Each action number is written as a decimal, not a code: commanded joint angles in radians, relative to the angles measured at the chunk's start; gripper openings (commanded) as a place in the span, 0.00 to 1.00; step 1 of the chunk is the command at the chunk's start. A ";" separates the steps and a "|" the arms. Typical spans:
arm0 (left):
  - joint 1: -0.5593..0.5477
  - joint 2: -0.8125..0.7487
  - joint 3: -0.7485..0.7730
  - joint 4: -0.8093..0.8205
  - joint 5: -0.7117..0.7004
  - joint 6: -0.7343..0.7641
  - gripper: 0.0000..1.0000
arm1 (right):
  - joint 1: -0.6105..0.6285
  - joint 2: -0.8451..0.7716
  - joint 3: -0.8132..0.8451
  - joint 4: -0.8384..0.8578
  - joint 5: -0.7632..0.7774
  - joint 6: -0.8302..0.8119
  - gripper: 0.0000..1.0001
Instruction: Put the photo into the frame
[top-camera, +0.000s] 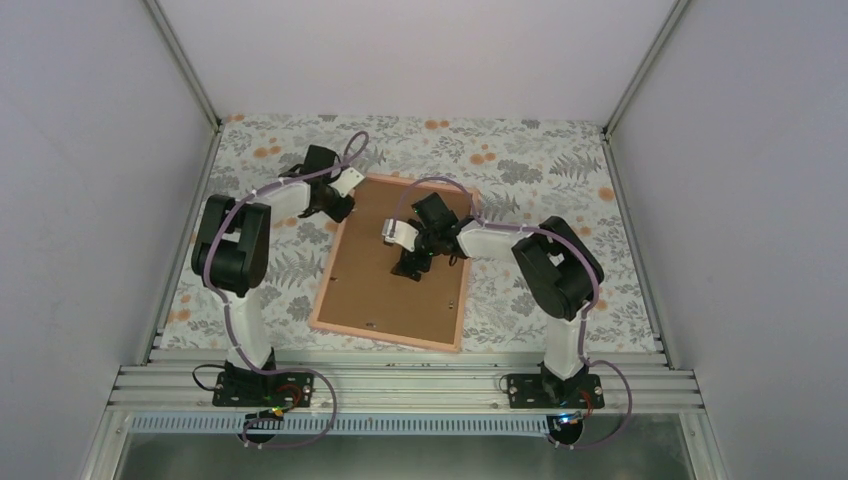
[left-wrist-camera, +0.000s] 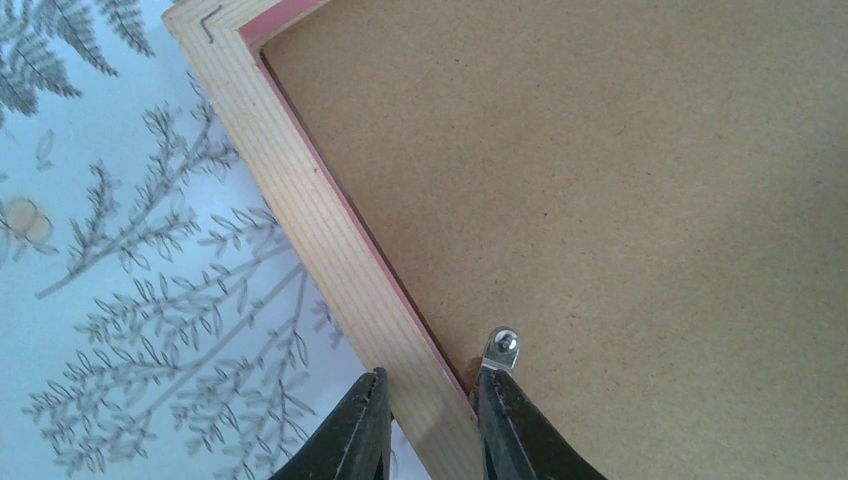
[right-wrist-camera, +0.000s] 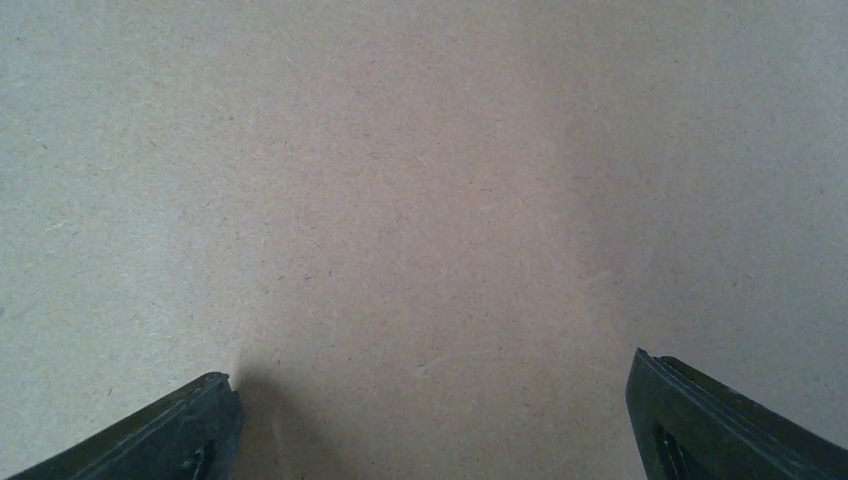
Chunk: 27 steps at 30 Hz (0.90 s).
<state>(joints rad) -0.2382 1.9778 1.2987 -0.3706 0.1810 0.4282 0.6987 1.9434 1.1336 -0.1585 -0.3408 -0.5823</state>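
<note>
The pink-orange frame (top-camera: 385, 337) lies face down on the table with the brown backing board (top-camera: 385, 290) set in it. The photo is hidden from view. My left gripper (top-camera: 338, 206) is at the frame's far left corner. In the left wrist view it (left-wrist-camera: 430, 400) is only partly open, with its fingers either side of the frame's wooden rail (left-wrist-camera: 300, 200). One fingertip is at a small metal tab (left-wrist-camera: 502, 347) on the board (left-wrist-camera: 600, 200). My right gripper (top-camera: 412, 268) is wide open and empty, tips down on the middle of the board (right-wrist-camera: 400, 200).
A floral tablecloth (top-camera: 520, 170) covers the table around the frame. White walls close in the left, right and far sides. An aluminium rail (top-camera: 400, 385) with the arm bases runs along the near edge.
</note>
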 joint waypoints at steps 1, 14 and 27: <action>-0.002 -0.051 -0.085 -0.086 0.092 -0.015 0.23 | -0.004 -0.031 -0.054 -0.051 0.017 -0.025 0.95; -0.033 -0.217 -0.227 -0.020 0.009 -0.044 0.38 | -0.008 -0.165 -0.139 -0.110 0.035 -0.011 0.95; -0.103 -0.240 -0.277 0.021 -0.125 -0.246 0.52 | 0.076 -0.196 -0.104 0.063 0.010 0.155 0.92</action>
<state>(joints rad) -0.3286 1.7061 1.0241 -0.3622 0.1135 0.2672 0.7315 1.7271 1.0130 -0.1711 -0.3511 -0.4679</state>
